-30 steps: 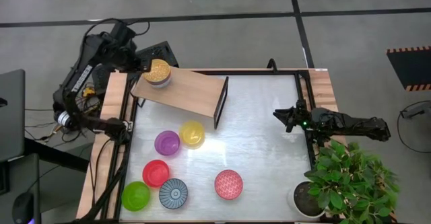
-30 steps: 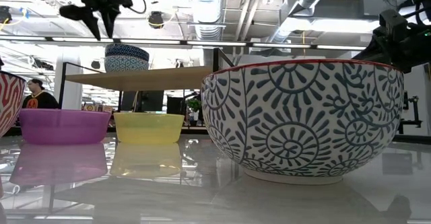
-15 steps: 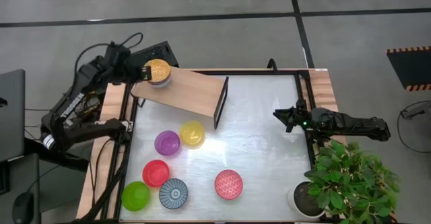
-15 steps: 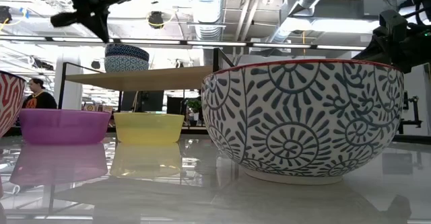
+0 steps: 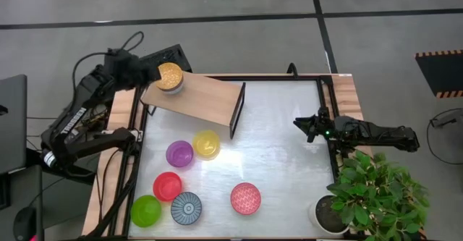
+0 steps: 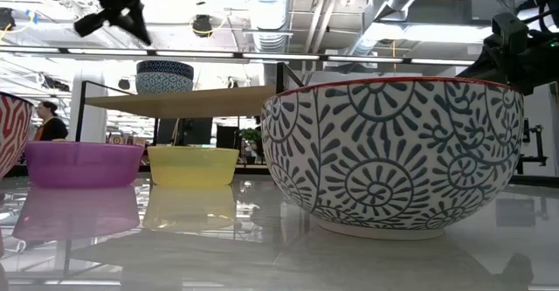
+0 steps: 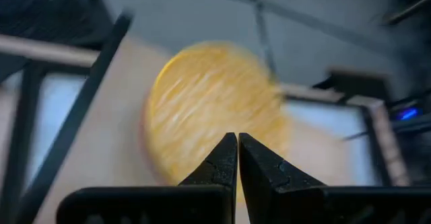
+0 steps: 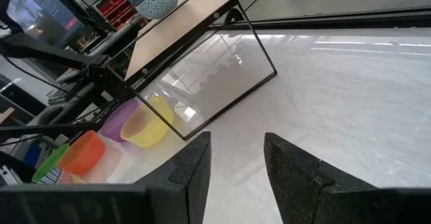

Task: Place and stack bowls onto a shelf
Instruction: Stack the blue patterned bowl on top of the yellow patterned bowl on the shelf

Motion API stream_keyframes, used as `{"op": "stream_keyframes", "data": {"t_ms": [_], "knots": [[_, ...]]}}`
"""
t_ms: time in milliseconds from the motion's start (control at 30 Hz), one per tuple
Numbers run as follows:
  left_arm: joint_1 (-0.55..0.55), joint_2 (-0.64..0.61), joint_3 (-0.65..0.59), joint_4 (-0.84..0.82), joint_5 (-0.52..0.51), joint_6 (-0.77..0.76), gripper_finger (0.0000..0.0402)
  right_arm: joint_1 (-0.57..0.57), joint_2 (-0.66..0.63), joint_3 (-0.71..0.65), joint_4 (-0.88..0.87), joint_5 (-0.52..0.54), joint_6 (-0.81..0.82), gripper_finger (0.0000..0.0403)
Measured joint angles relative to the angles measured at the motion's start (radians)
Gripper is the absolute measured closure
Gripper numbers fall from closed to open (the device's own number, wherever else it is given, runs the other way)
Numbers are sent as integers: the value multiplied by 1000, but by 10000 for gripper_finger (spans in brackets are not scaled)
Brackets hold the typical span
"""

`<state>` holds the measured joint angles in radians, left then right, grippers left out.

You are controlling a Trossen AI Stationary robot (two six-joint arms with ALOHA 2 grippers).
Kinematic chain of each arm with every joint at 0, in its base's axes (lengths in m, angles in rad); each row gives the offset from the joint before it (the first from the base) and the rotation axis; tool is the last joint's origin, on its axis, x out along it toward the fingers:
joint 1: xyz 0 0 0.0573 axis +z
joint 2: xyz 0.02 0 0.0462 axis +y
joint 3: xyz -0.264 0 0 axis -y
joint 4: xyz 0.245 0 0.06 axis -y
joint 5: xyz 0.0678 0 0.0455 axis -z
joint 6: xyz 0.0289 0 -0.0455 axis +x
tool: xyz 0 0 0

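Low view: a blue-grey patterned bowl fills the foreground on the silvery tabletop, with the yellow bowl and purple bowl behind it toward ten o'clock. Beyond them the wooden shelf carries what appears to be two stacked bowls, though the level angle hides where one ends and the next begins.

From above, that stack's gold-orange bowl sits at the shelf's far-left end, about eleven o'clock on the table. The left gripper hangs just beside it, off the shelf's edge, fingers pressed together and carrying nothing. Red, green and pink-red bowls lie along the table's near side, around six to seven o'clock. The right gripper waits at three o'clock, fingers parted and empty.
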<state>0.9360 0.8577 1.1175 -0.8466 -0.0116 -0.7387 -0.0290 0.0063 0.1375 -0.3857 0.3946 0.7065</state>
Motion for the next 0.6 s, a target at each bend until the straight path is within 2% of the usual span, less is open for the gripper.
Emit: {"op": "stream_keyframes", "data": {"t_ms": [233,333,467,600], "knots": [[-28,26,6,172,40,-20,402,0,0,0,0,0,0,239],[-80,46,6,226,158,6,396,0,0,0,0,0,0,239],[-207,61,6,225,290,-1,372,0,0,0,0,0,1,239],[-390,74,6,214,326,-26,347,0,0,0,0,0,1,239]]}}
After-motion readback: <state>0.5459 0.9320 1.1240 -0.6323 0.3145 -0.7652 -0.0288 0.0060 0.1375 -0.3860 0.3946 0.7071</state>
